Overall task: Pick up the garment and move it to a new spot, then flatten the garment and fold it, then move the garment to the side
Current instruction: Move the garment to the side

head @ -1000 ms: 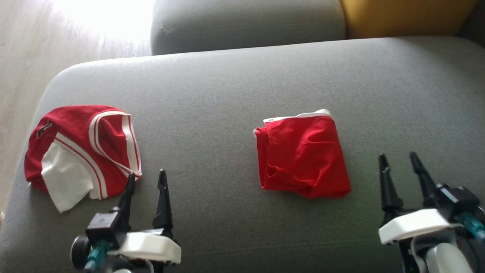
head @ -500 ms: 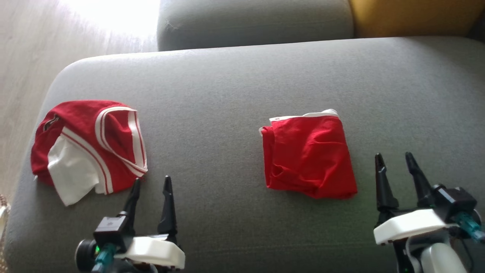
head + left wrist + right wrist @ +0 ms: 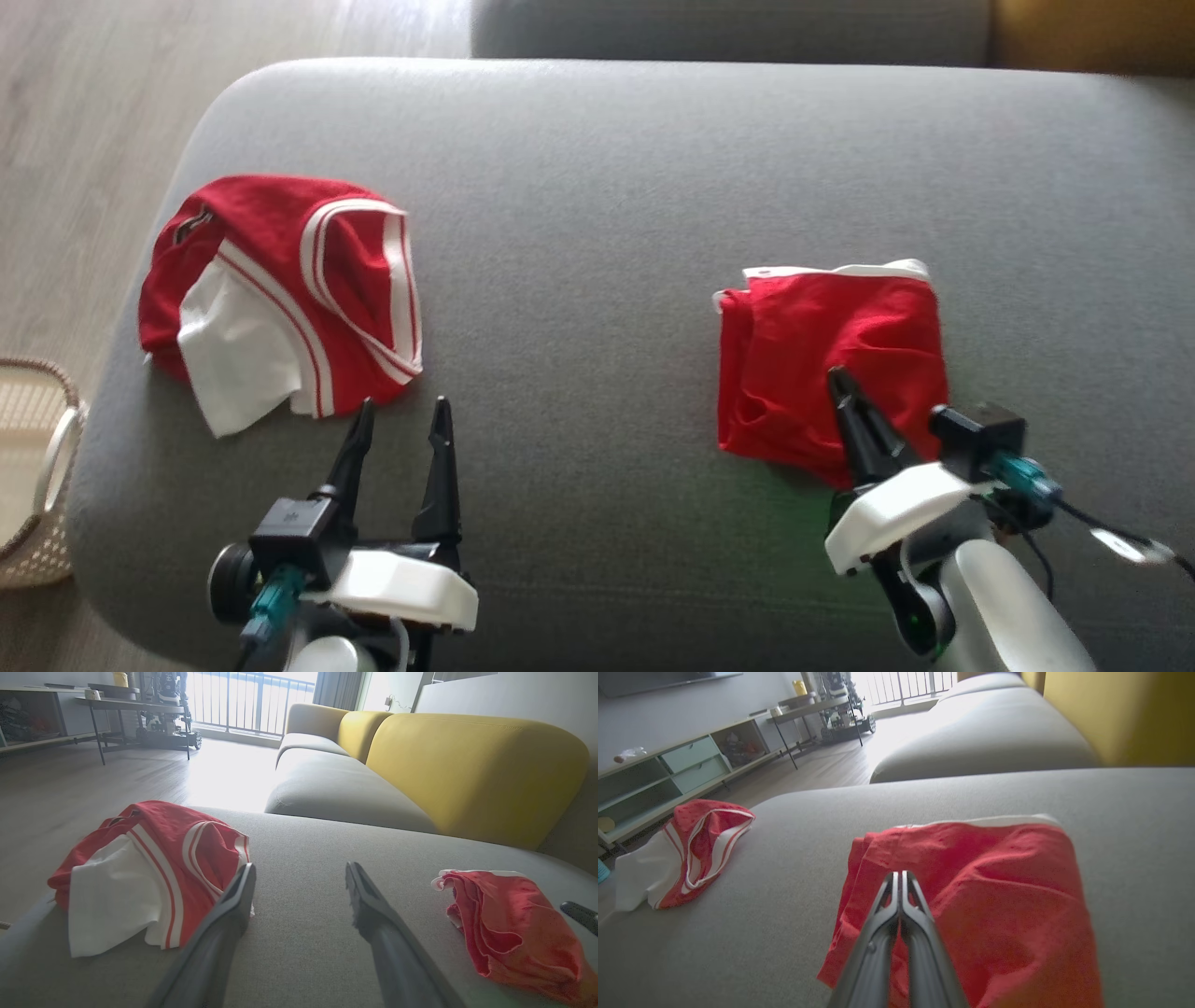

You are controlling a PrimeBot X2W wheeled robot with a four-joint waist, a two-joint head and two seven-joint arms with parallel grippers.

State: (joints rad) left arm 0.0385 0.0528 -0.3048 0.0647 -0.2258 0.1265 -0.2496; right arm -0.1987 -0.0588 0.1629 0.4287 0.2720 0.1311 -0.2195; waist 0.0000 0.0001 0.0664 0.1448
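Grey and broad, the sofa seat is serving as the work surface, with pale floor beyond it. The right tool is lying with its two fingers pressed together, tips over the near half of the plain red garment — whether a pinch of cloth is sitting between them I cannot tell, since the fabric is showing no lift around the tips. That garment is lying under and ahead of the right tool as a compact folded rectangle, with its white waistband at the edge farthest from the tool. The left tool is hovering with fingers spread and nothing between them, the striped garment just ahead of it, off its left fingertip. Judging by the tidy fold, the folding is looking finished and the right tool is smoothing the cloth flat before the moving-aside step. The next move is calling for a grip catching every layer, then a low, slow carry sideways — so the fold is not opening up.
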